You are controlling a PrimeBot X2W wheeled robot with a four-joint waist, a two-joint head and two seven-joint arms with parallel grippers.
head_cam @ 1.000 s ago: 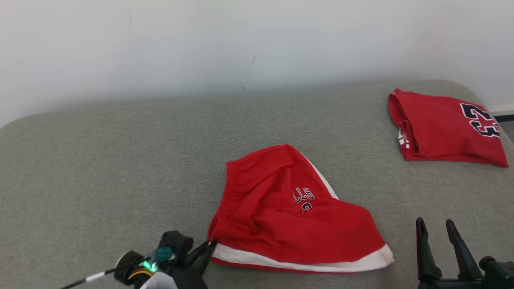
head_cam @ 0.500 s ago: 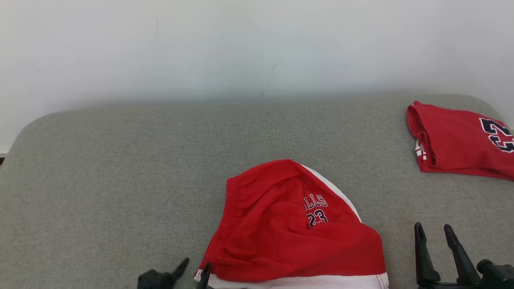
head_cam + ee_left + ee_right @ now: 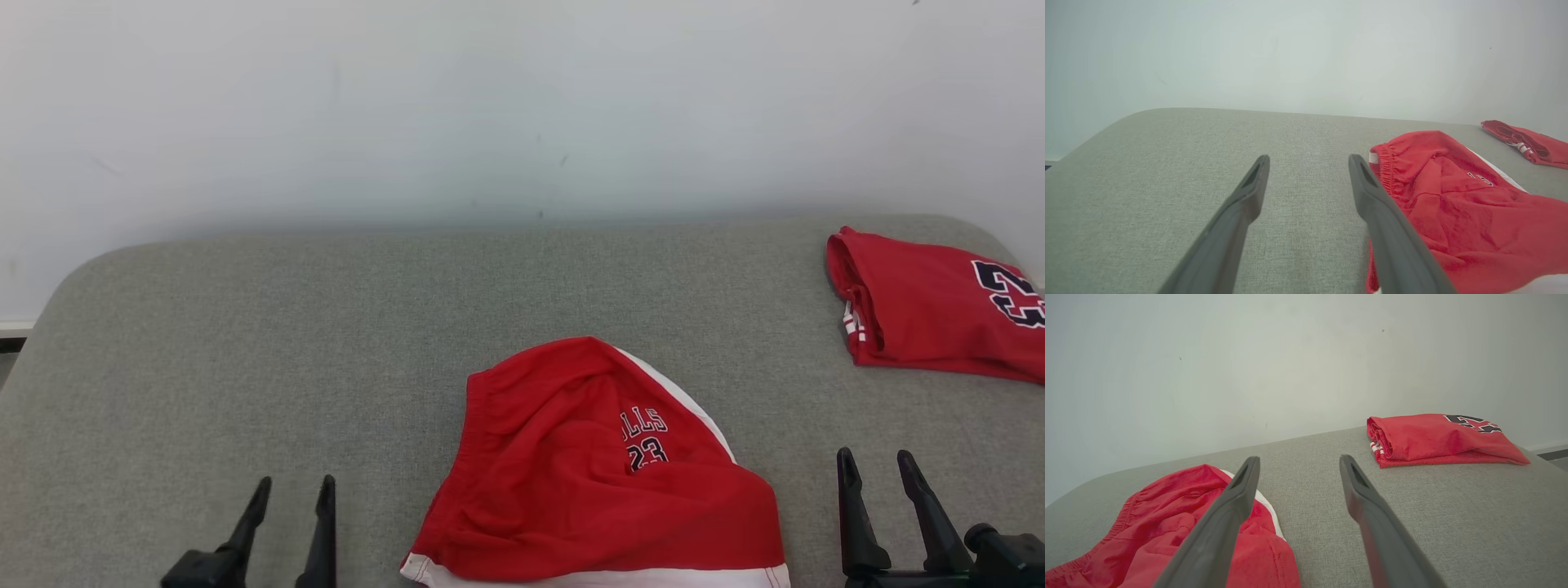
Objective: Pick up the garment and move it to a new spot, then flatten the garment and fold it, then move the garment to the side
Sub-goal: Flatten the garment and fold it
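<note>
Moved: left gripper (image 3: 295, 483) has let go of the red shorts (image 3: 588, 474) and drawn clear, fingers spread, right gripper (image 3: 873, 454) likewise spread and empty; shorts lie rumpled on grey cushion (image 3: 245, 327) between them, probably set there for flattening, folded jersey (image 3: 931, 310) well apart.

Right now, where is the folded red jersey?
In the head view the folded red jersey lies at the far right of the grey padded surface, beyond the crumpled red shorts.
</note>
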